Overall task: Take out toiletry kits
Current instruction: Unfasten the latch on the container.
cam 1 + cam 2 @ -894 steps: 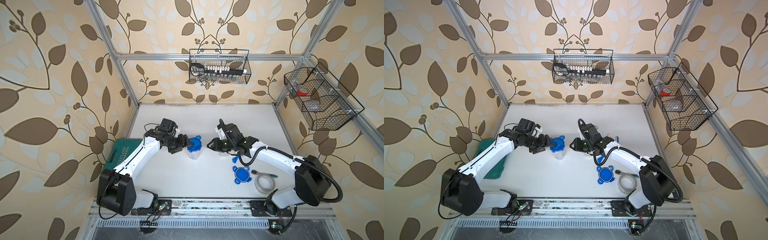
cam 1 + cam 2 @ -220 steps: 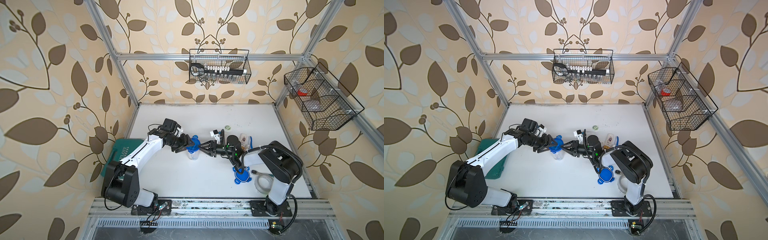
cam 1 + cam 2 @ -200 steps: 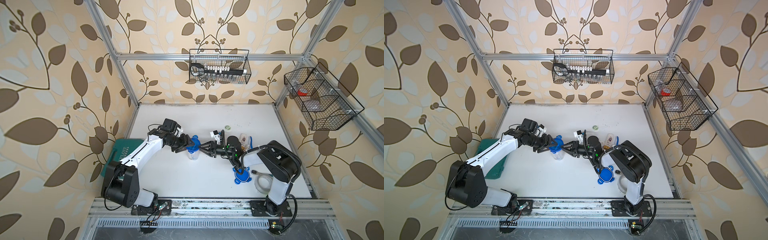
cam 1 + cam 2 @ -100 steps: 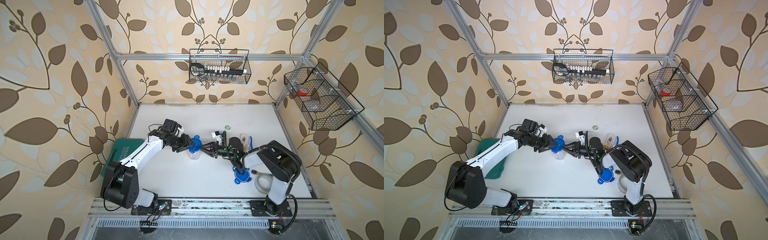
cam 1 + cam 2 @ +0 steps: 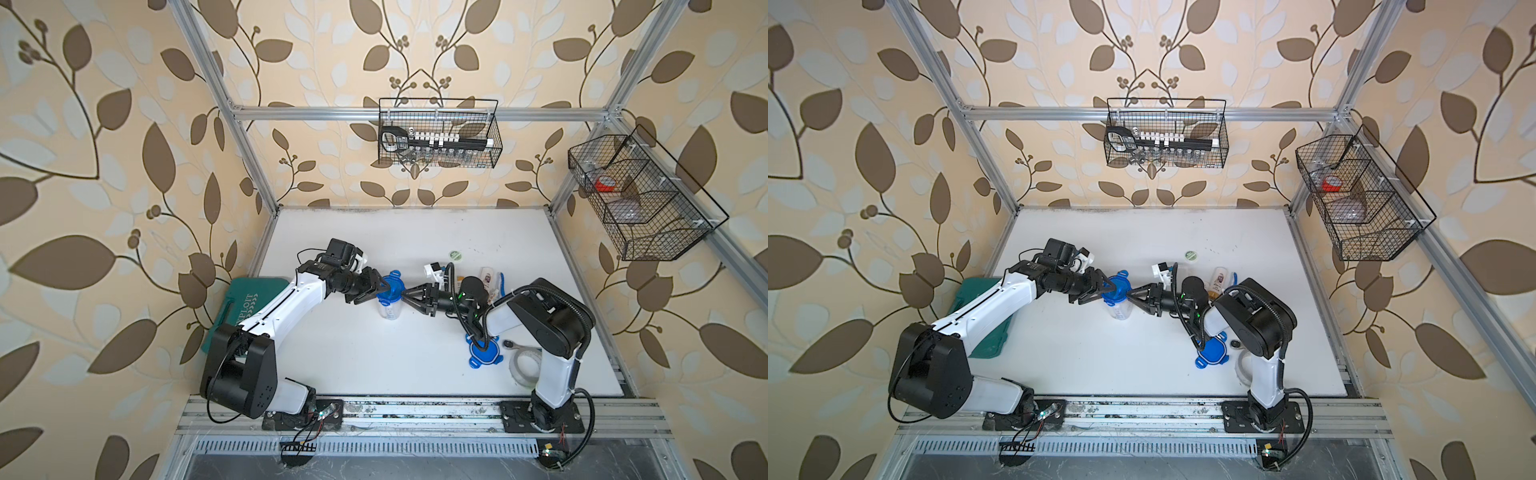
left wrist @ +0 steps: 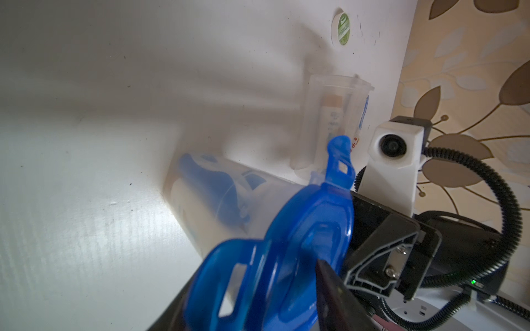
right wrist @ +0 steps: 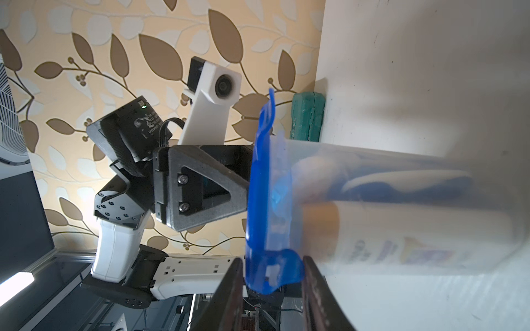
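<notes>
A white bench point(image 5: 374, 365) with two robot arms meeting at its middle. The right arm point(image 5: 548, 316), stretched low across the bench a few seconds ago, now folds back on itself. Over the last second the right claw point(image 5: 409, 294) has edged in to the jar point(image 5: 389, 309), where the left claw point(image 5: 380, 286) was already at the blue lid point(image 5: 394, 282). The claws now sit on opposite sides of the lid, which is still on. This looks like the opening step, with the kit still shut inside.

Both top views show only that the claws converge on the lid. The right wrist view shows more: the right claw's two dark fingers pinch a lid tab point(image 7: 272, 272), and the kit point(image 7: 401, 206) shows through the jar wall. The left wrist view shows the left claw's fingers either side of the lid; whether they press I cannot tell. It also shows an open jar point(image 6: 312, 120) beyond, a second kit point(image 6: 334, 114) still in it, and a green disc point(image 6: 342, 28) lying alone on the bench.
</notes>
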